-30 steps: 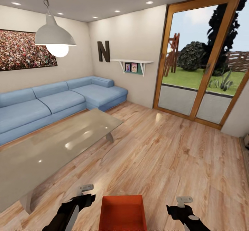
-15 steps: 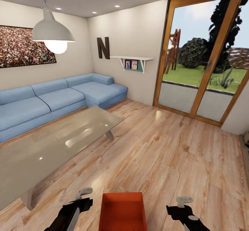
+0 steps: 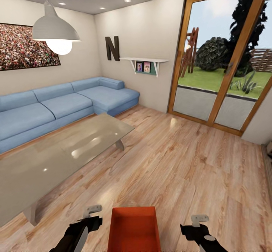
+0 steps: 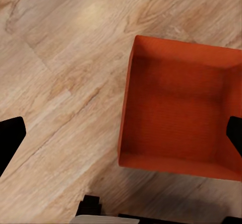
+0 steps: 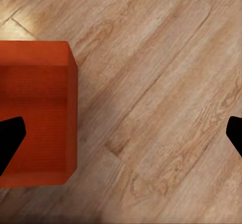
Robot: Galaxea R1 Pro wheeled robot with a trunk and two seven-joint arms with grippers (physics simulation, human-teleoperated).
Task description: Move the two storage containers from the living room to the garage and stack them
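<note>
While the robot stands in the living room, one bin sits low between its arms.
Container: a red-orange rectangular plastic storage container (image 3: 134,227), open side up, rests on the light wood plank flooring (image 3: 189,169), just ahead of the robot and between the two grippers, touching neither.
Left gripper (image 3: 90,217): its black fingers are spread wide apart, one over bare planks, the other over the bin's inside, gripping nothing.
Right gripper (image 3: 196,225): fingers likewise spread wide, hanging beside the bin with nothing held.
Change: over the last second the whole head view has shifted, with the blue sectional sofa (image 3: 56,108), grey low table (image 3: 56,157) and white pendant lamp (image 3: 54,31) sliding slightly; that is camera motion. The bin only looks a little higher in the view, still resting on the floor.
Meaning: probably a final line-up before grasping; nothing has been carried toward the garage yet.
</note>
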